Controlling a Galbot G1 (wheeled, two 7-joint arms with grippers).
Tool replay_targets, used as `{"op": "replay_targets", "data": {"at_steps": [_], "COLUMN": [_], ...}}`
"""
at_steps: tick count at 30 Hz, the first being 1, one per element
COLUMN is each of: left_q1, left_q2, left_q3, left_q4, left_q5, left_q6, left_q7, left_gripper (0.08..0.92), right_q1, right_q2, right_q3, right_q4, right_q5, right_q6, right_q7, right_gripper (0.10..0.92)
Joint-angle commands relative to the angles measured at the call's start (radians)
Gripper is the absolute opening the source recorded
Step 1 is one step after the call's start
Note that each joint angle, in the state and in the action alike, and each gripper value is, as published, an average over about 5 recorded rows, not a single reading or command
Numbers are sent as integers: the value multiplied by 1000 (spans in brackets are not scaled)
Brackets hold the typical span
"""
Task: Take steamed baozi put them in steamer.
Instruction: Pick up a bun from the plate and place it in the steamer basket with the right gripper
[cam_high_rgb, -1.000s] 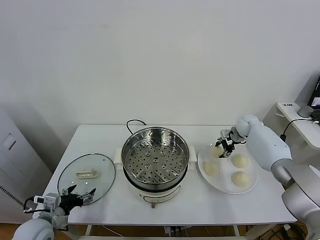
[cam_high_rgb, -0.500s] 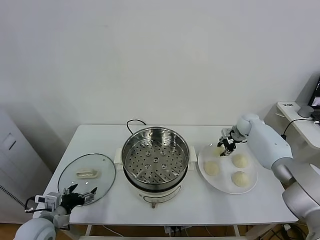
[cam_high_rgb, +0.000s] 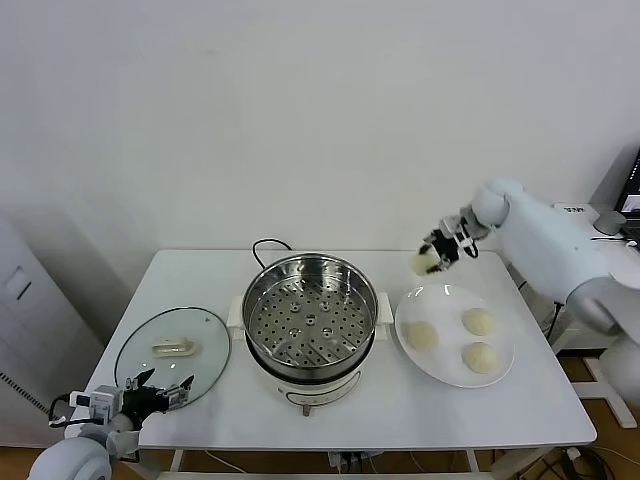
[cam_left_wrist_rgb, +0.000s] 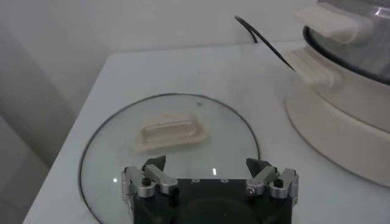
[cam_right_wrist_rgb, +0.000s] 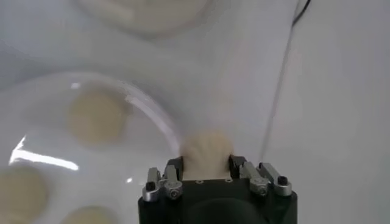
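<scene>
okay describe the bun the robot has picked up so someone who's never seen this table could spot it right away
Start at the large shiny steel steamer pot, then the flat white plate on its right. Above the plate's far edge, the right gripper clamps one cream-white bun: the only one airborne, while three lie on the plate.

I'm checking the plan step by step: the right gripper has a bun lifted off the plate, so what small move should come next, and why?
Probably carry it sideways toward the steamer. The right gripper is shut on a baozi held above the table, clear of the plate, where three buns remain. The steamer's perforated tray is bare and its lid lies aside by the open left gripper, so nothing blocks the drop.
</scene>
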Motion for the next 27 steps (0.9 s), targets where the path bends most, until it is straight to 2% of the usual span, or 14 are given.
{"op": "replay_targets", "data": {"at_steps": [1, 7, 10, 27], "left_q1": [2, 0, -1, -2], "left_q2": [0, -1, -1, 5], "left_q3": [0, 5, 6, -10], "left_q4": [-1, 3, -1, -2], "left_q5": [1, 2, 2, -9], "left_q6": [3, 3, 4, 4], "left_q7": [-2, -4, -4, -4], "left_gripper": [823, 823, 823, 823], "right_q1": [219, 262, 257, 132], "right_q2": [22, 129, 187, 314], "right_q3": [-145, -154, -139, -105], "right_q4": [117, 113, 105, 189], "right_q5": [156, 144, 103, -114], "right_q6": [212, 438, 494, 502], "right_q7": [-39, -74, -90, -87], "right_gripper": [484, 487, 488, 492]}}
